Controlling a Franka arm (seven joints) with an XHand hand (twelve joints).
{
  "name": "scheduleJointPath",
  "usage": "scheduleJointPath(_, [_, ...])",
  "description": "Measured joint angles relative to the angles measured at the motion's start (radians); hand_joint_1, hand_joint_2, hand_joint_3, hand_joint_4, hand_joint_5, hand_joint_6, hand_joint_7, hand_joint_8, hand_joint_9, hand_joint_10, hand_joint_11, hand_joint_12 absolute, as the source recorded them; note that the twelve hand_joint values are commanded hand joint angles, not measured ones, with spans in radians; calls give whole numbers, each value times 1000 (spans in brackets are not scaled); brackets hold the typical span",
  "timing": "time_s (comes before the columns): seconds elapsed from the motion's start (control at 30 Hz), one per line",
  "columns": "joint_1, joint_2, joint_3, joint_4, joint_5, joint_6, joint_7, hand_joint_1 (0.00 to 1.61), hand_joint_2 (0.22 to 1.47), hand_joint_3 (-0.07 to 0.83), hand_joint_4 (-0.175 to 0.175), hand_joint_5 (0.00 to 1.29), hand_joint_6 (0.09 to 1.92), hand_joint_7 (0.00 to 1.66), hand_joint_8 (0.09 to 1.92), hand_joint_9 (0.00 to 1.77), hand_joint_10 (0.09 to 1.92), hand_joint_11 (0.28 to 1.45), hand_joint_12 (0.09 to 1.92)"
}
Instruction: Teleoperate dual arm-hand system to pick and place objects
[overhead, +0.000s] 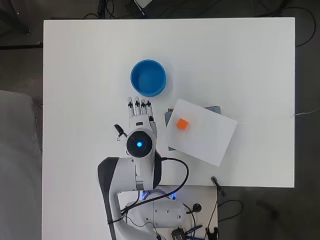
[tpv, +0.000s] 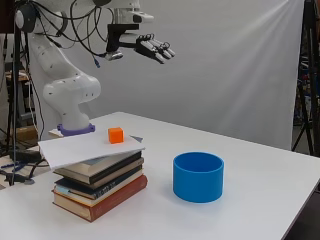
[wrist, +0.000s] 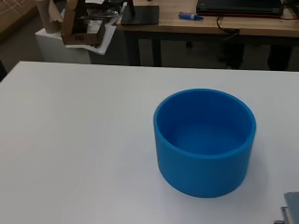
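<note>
The white sheet (overhead: 202, 132) hides most of the book stack (tpv: 97, 187) from overhead.

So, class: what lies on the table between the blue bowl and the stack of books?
Nothing. The side view shows only bare white table between the blue bowl and the stack of books. The overhead view agrees.

Orange cube (tpv: 115, 135), blue bowl (tpv: 198, 176) (white table (tpv: 260, 165)).
</note>
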Motion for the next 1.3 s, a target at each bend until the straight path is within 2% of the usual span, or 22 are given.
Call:
scheduleJointPath(0.17, [17, -16, 31, 16, 140, 1, -6, 248, 991, -2, 20, 326, 87, 400, 87, 541, 87, 428, 87])
scheduleJointPath(0.47, [27, -39, 54, -25, 102, 39, -9, 236, 997, 0, 0, 323, 87, 456, 87, 569, 87, 440, 87])
scheduleJointPath(0.57, [26, -44, 52, -31, 94, 55, -5, 260, 1032, 11, 28, 266, 87, 324, 87, 425, 87, 428, 87])
scheduleJointPath(0.67, [8, -32, 10, -49, 64, 112, 35, 256, 1050, 12, 70, 247, 87, 299, 87, 403, 87, 434, 87])
scheduleJointPath(0.87, [-26, 49, -187, -112, 16, 259, 52, 298, 1039, -1, 92, 274, 87, 322, 87, 436, 87, 450, 87])
scheduleJointPath(1.03, [-46, 95, -301, -208, -35, 401, 37, 312, 1029, -4, 94, 274, 87, 317, 87, 427, 87, 448, 87])
scheduleJointPath(1.3, [-61, 69, -370, -364, -75, 503, -129, 306, 1004, -10, 72, 280, 87, 321, 87, 410, 87, 441, 87])
